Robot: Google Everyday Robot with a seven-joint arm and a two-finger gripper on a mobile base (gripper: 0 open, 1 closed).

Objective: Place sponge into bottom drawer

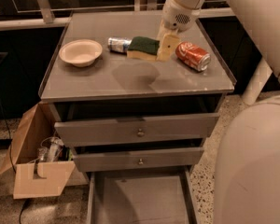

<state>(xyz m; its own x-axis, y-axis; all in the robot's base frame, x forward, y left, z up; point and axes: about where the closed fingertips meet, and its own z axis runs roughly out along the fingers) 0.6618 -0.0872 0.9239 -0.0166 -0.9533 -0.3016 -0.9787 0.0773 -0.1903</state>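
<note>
The sponge (pixel 142 47), a small block with a dark green scouring top over pale yellow foam, was held up over the far middle of the grey table top (pixel 84 82). A dark shadow (pixel 136 74) lay on the surface just nearer than it. Its long axis ran left to right across the scene, green face up and the yellow foam edge facing the near side. Its left end pointed towards a silver drink can (pixel 117 44) lying on its side just beside it. Its right end went in between the fingers of the gripper (pixel 164 47), which were pinched on that end. One pale cream finger (pixel 168 45) stood in front of the sponge and hid its tip.

The gripper came down from the white arm (pixel 184 6) at the far right, so the sponge stuck out to its left. A red soda can (pixel 192 56) lay on its side to the right of the gripper, near it but apart. A shallow cream round bowl (pixel 80 52) sat well to the left on the table top.

Under the table top, the two upper grey drawers (pixel 137 129) with small round knobs stood partly pulled out. The bottom drawer (pixel 140 200), a wide grey tray with low side walls, was drawn out furthest at the near edge, well below the sponge. An open brown cardboard box (pixel 37 181) stood on the floor to the left, and the robot's white body (pixel 252 171) filled the near right.
</note>
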